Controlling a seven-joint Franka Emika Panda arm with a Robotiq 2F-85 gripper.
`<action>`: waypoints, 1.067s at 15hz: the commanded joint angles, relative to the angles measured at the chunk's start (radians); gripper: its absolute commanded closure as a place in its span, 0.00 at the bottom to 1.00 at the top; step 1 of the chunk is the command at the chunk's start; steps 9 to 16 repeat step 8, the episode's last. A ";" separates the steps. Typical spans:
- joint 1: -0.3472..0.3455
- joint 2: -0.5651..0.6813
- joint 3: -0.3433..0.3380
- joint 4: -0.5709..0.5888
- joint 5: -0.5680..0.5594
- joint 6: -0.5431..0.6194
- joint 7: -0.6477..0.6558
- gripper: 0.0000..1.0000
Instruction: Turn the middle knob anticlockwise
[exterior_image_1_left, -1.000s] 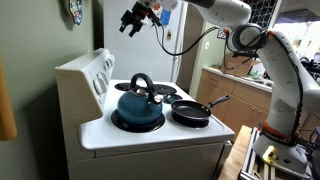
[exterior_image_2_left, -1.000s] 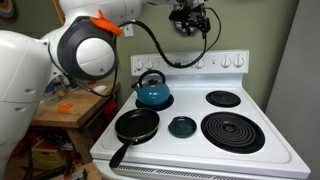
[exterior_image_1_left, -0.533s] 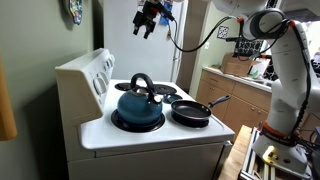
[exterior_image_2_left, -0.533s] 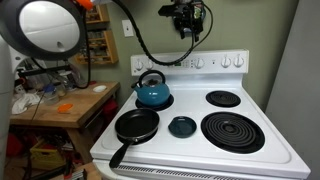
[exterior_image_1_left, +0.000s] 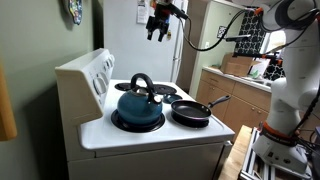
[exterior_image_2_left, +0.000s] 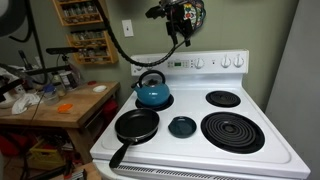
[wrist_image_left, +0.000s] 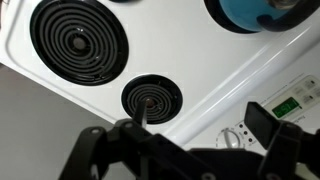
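Note:
A row of small white dials (exterior_image_2_left: 213, 63) sits on the stove's back panel, right of the green display. It also shows edge-on in an exterior view (exterior_image_1_left: 103, 70). The middle knob is too small to pick out there. My gripper (exterior_image_2_left: 178, 25) hangs open and empty high above the back panel, apart from the dials. It also shows in an exterior view (exterior_image_1_left: 158, 22). In the wrist view the open fingers (wrist_image_left: 175, 145) frame one white dial (wrist_image_left: 232, 137) beside the display (wrist_image_left: 290, 103); I cannot tell which dial it is.
A blue kettle (exterior_image_2_left: 152, 92) stands on the back burner and a black frying pan (exterior_image_2_left: 136, 125) on the front one, handle over the stove's front edge. A small dark round dish (exterior_image_2_left: 181, 126) lies mid-stove. A wooden table (exterior_image_2_left: 60, 108) stands beside the stove.
The gripper has moved sideways above the back panel, staying high and open. The arm's large white links have swung aside in both exterior views.

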 joint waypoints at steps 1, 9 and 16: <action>0.008 -0.126 -0.001 -0.188 -0.034 0.042 0.048 0.00; -0.061 -0.094 0.068 -0.138 -0.022 0.017 0.030 0.00; -0.061 -0.094 0.068 -0.138 -0.022 0.017 0.030 0.00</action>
